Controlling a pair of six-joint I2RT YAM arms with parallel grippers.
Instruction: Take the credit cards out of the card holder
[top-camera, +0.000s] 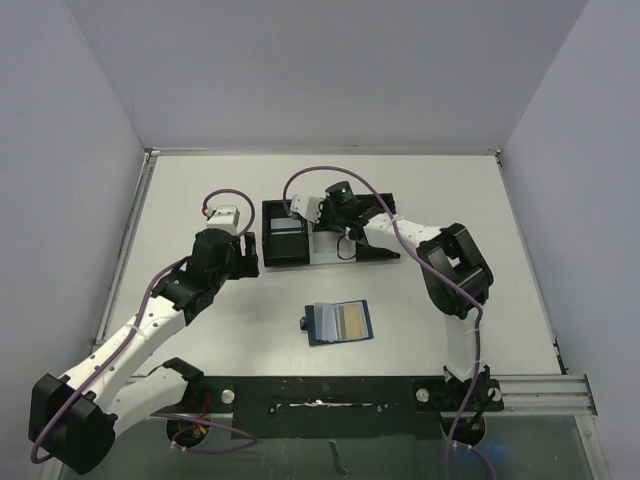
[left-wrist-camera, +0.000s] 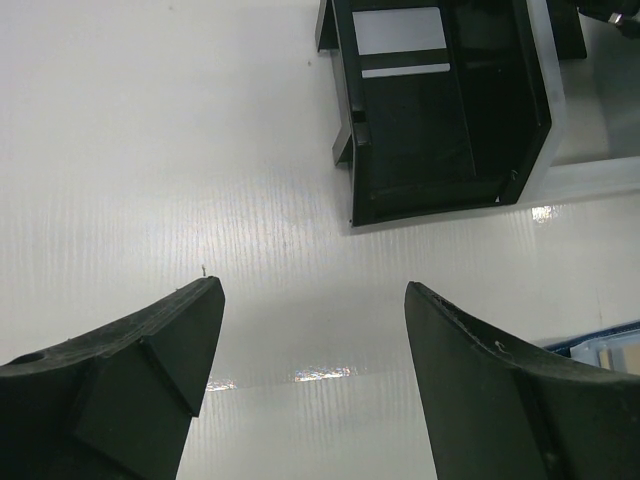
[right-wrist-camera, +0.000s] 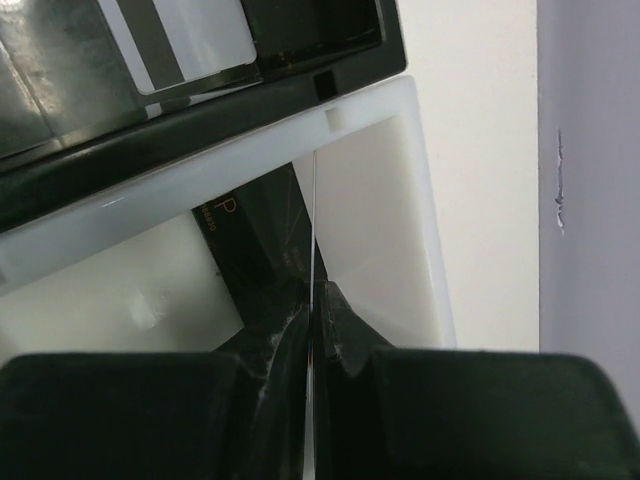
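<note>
The white desk (top-camera: 260, 335) carries a tray of black boxes (top-camera: 285, 250) joined by a clear middle part, set toward the far side, and an open blue wallet (top-camera: 338, 322) lying flat nearer the arm bases, well apart from the tray.

In the wallet a gold card (top-camera: 352, 320) shows in its slot, with paler strips beside it that may be more cards; I cannot tell how many. One pale card with a dark stripe (right-wrist-camera: 180, 50) lies in the left black box.

The right claw (right-wrist-camera: 313, 300) is pressed together on a thin card (right-wrist-camera: 313, 220), held edge-on above the clear middle part of the tray. The left claw (left-wrist-camera: 310, 295) stands wide apart with nothing in it, hovering over bare desk just beside the tray.

By my reading the job is about midway: two cards are put away, one is in hand and not yet let go, and at least the gold one is left to pull from the wallet.
</note>
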